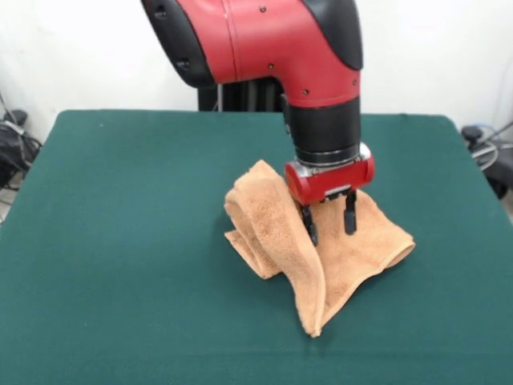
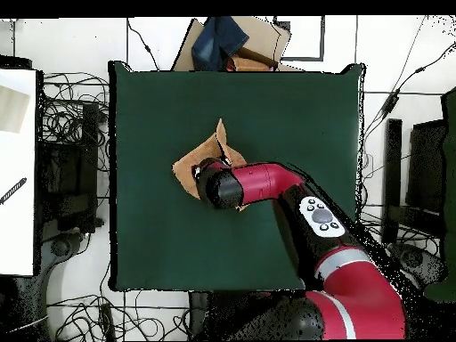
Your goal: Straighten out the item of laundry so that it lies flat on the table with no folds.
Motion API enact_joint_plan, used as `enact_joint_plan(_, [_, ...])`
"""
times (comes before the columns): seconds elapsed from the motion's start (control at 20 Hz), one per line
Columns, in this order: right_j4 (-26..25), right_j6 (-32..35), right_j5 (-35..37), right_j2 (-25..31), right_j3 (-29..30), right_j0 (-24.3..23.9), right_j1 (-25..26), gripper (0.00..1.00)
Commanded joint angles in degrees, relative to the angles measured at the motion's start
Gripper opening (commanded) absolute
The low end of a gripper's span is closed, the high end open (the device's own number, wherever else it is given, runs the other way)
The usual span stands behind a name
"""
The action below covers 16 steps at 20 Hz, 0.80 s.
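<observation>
The tan towel (image 1: 276,233) lies crumpled near the middle of the green table (image 1: 120,241). It is bunched into a thick raised fold that runs down to a point near the front, with a flatter flap to the right. My gripper (image 1: 329,224) points straight down over the towel, fingers apart, with the tips down at the cloth beside the raised fold. Nothing is lifted. In the overhead view the towel (image 2: 198,165) pokes out from under the arm's wrist on the table (image 2: 294,125). The wrist hides the gripper there.
The arm (image 2: 267,183) reaches in from the table's lower right in the overhead view. A cardboard box (image 2: 258,40) with a blue cloth stands beyond the table's far edge. Cables and dark equipment lie around the table's sides.
</observation>
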Motion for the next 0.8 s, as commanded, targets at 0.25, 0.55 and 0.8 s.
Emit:
enact_joint_plan(0.25, [-3.9, 6.8, -5.0, -4.3, 2.1, 3.0, 0.5, 1.00])
enact_joint_plan(0.55, [-2.4, -1.8, 6.5, -1.7, 0.5, -1.2, -5.6, 1.00])
enact_joint_plan(0.8, [-4.3, 0.0, 7.6, -6.2, -2.1, 1.8, -7.2, 1.00])
